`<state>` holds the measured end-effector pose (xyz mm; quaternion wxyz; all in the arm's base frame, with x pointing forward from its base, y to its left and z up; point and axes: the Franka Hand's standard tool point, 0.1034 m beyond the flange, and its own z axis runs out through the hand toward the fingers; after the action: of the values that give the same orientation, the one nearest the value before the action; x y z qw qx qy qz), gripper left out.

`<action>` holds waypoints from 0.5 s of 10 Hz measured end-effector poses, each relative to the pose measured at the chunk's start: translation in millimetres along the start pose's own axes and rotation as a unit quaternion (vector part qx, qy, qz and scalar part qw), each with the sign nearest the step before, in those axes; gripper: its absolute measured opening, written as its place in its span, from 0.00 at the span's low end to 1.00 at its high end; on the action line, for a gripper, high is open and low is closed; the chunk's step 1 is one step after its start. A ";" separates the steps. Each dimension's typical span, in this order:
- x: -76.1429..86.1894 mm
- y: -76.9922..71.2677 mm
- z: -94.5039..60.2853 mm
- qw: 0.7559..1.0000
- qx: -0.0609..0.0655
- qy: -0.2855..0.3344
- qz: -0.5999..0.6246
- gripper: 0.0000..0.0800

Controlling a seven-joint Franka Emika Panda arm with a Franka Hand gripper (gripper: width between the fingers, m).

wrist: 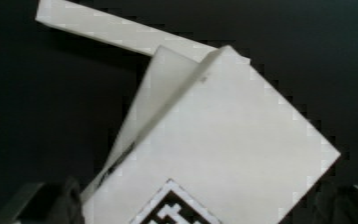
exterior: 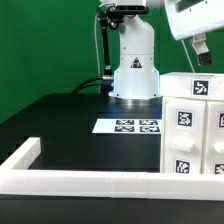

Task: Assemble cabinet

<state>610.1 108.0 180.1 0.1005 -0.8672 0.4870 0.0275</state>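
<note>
The cabinet [exterior: 192,125] is a white box-shaped unit of smaller white boxes with square black-and-white tags. It stands on the black table at the exterior view's right. My gripper [exterior: 200,52] hangs a little above its top, apart from it. In the wrist view the cabinet [wrist: 220,130] fills the picture as slanted white faces, with one tag [wrist: 176,205] close to the camera. My gripper [wrist: 202,212] is open and empty. Its dark fingers [wrist: 51,205] show blurred at the picture's two corners, with the white unit below and between them.
The marker board [exterior: 132,126] lies flat on the table in front of the robot base [exterior: 135,75]. A long low white rail [exterior: 100,183] runs along the table's front and turns back at the exterior view's left. A green wall stands behind.
</note>
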 end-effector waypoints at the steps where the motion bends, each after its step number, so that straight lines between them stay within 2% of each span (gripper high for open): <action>1: 1.0 -2.5 -1.5 0.995 -0.011 -0.001 -0.101 0.81; 3: -3.6 -4.6 3.2 0.969 -0.029 -0.016 -0.247 0.81; 5: -2.1 -4.8 3.6 0.953 -0.031 -0.015 -0.300 0.81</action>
<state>613.3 112.9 177.5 0.0841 -0.9754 0.2021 0.0243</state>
